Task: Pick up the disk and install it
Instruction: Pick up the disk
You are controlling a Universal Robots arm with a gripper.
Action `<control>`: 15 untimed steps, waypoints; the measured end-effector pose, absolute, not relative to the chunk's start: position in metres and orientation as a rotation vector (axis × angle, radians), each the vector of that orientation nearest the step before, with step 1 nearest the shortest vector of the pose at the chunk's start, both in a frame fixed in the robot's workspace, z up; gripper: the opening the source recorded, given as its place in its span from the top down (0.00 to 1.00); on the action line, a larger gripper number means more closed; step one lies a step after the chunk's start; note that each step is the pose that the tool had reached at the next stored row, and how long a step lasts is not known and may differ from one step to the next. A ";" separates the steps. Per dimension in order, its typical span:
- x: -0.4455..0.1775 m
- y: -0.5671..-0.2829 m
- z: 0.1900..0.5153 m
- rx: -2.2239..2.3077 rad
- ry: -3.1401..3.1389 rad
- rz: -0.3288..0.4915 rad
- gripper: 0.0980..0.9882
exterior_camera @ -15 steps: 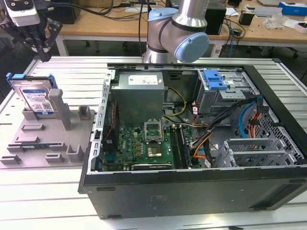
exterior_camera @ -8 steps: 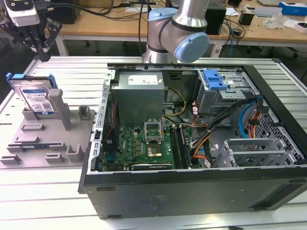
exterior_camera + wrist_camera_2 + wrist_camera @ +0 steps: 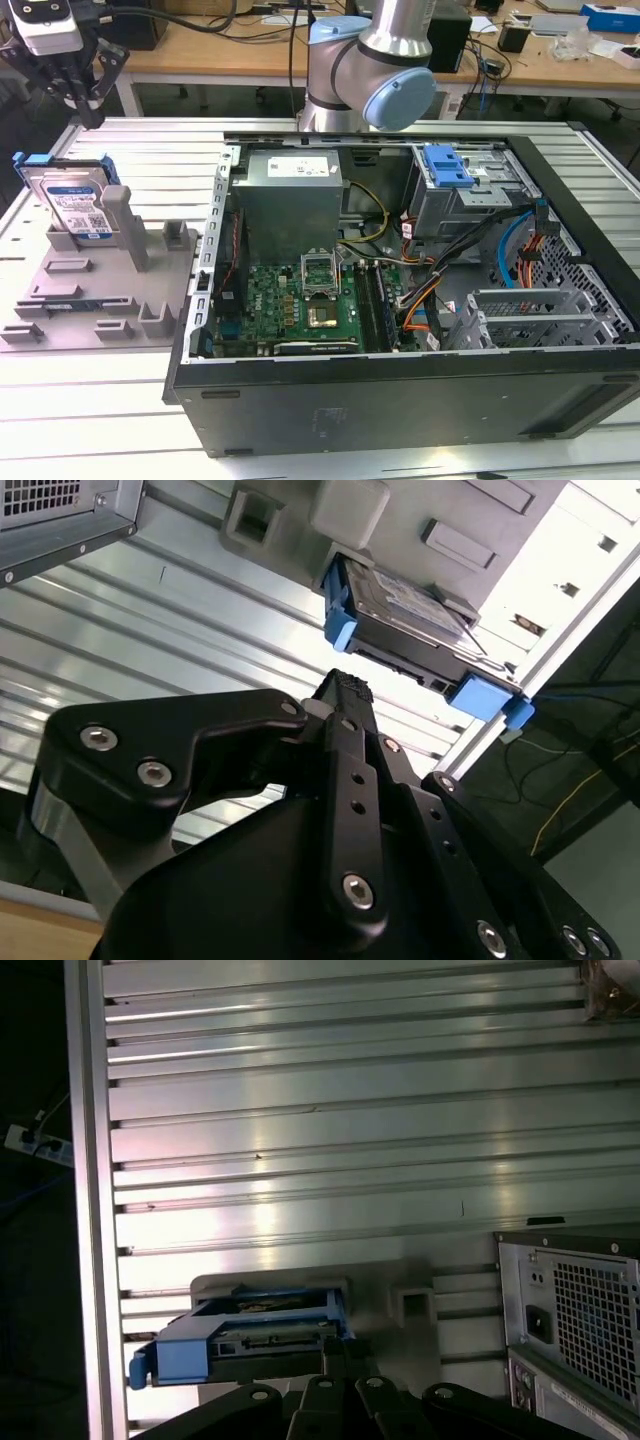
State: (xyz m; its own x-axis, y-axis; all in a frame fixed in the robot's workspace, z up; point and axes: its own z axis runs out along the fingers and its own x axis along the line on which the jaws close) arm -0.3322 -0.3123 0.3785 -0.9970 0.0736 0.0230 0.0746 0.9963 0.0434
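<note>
Exterior view, upper left of the frame: I am hanging my tool (image 3: 88, 105) above the disk (image 3: 75, 205), apart from it and holding nothing, its jaws drawn in narrow. The disk is standing on edge in a grey holder (image 3: 95, 300) at the exterior view's left, just beside one of the holder's upright posts. I judge it is being propped this way so that its top edge and blue bracket are lying free for a grip from above. In the second wrist view my tool (image 3: 345, 685) is pointing toward the disk (image 3: 405, 605), with bare surface (image 3: 200, 650) showing between them. The open computer case (image 3: 400, 400) is lying on its side toward the frame's right, well apart from the disk, probably so that its bays are facing upward.
</note>
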 end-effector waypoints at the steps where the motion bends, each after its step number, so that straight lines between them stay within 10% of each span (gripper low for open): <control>1: -0.332 -0.312 0.378 -0.094 -3.118 -0.069 0.99; 10: -0.332 -0.312 0.376 0.331 -3.096 -0.064 0.98; 15: -0.332 -0.312 0.375 0.497 -3.071 -0.061 0.78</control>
State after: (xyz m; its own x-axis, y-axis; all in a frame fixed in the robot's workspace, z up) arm -0.3322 -0.3123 0.3753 -0.9486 -0.3157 0.0230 -0.3145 0.9483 0.0435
